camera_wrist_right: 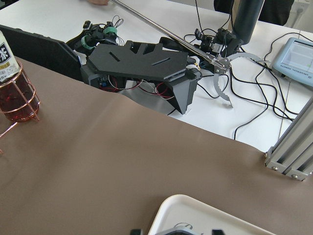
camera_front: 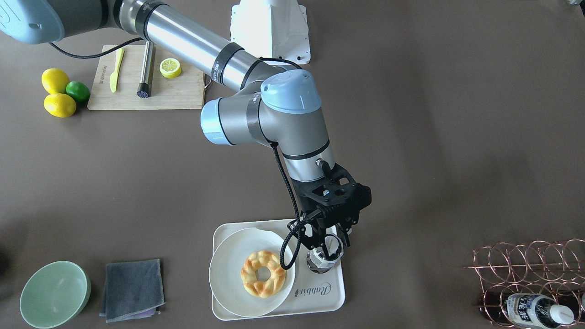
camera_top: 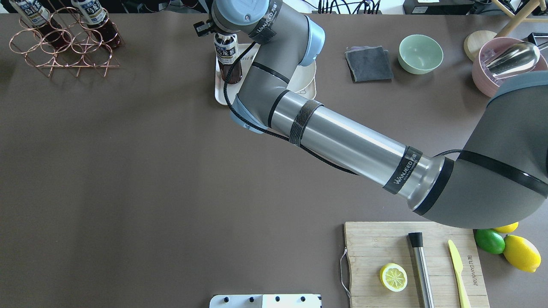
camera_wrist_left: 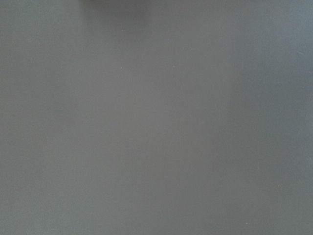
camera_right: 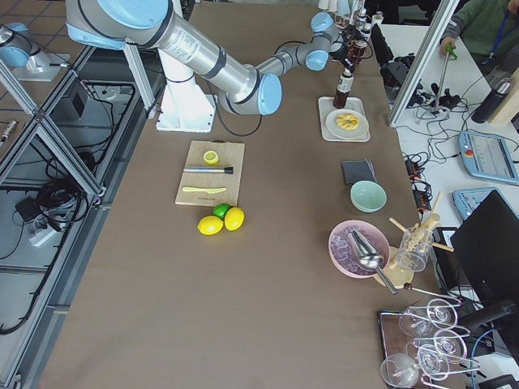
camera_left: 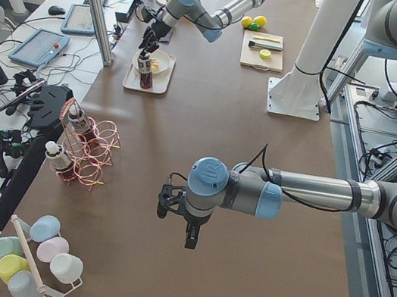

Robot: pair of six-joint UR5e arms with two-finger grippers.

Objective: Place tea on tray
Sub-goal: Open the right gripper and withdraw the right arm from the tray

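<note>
Your brown tabletop [camera_front: 411,160] is busy at the edges, but the work sits at the operators' side. The right arm [camera_top: 342,141] reaches across to the tray [camera_front: 329,299], where a plate [camera_front: 228,274] takes one half. The tea [camera_top: 227,53] stands upright on the bare half, just beside that plate. The right gripper [camera_front: 328,242] leans at an angle over it with its fingers either side of the cap. It is opening to let go. You cannot tell from these views whether the left gripper [camera_left: 190,235], parked well apart, is clamped or open. Expect the bottle to be fairly heavy with liquid. Its clear plastic is likely slick and gives when squeezed. The stiff cap or neck looks the surest hold, and any sideways pull on release could tip it.
</note>
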